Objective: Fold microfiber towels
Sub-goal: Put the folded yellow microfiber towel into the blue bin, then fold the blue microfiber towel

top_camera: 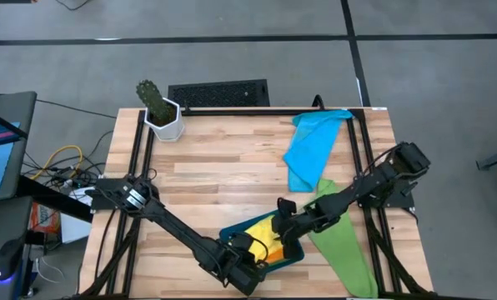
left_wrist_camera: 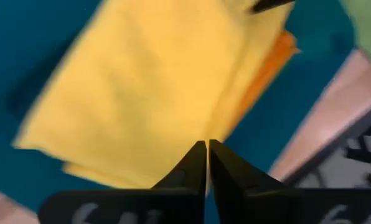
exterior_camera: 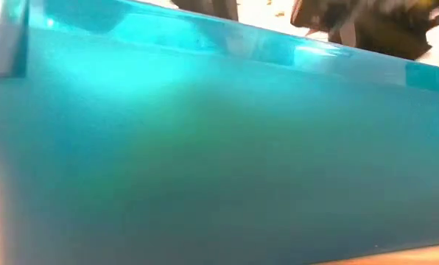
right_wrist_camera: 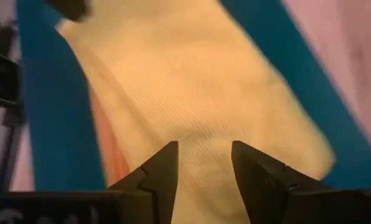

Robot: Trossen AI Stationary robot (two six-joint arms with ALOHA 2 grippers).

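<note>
High view looks straight down on the whole table [top_camera: 232, 167]. Low view sits against the teal tray [exterior_camera: 219, 147] wall. Both wrist views look closely down on the yellow towel [left_wrist_camera: 148, 87].

The yellow towel [top_camera: 265, 231] lies in the dark teal tray [top_camera: 294, 252], and an orange towel [left_wrist_camera: 274, 65] peeks out from under it. To the right lies a green towel [top_camera: 340, 242]. Farther back is a bright sky-blue towel [top_camera: 313, 142]. The table [top_camera: 223, 167] is light brown wood with stripes of boards. At the far left stands a green cactus [top_camera: 151, 98] in a white pot [top_camera: 167, 125]. Both arms are black.
</note>
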